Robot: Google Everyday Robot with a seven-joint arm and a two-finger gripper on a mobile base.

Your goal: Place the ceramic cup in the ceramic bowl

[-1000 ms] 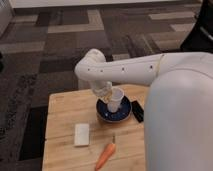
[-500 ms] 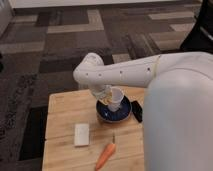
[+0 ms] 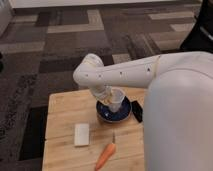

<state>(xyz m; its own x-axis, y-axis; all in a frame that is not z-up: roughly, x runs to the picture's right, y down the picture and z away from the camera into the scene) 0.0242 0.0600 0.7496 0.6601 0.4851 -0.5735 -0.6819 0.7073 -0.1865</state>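
Observation:
The ceramic cup (image 3: 116, 99) is a small pale tumbler, standing inside the dark-blue ceramic bowl (image 3: 114, 114) on the wooden table (image 3: 65, 110). My gripper (image 3: 107, 95) comes down from the white arm and sits at the cup's left side, right at its rim. The arm hides the back of the bowl and part of the cup.
A flat white rectangular block (image 3: 81, 134) lies at the front left of the table. An orange carrot (image 3: 105, 155) lies at the front middle. A small black rectangular object (image 3: 136, 111) lies right of the bowl. My white body covers the right side. Dark patterned carpet surrounds the table.
The arm has barely moved. The cup stays in the bowl at about the same spot.

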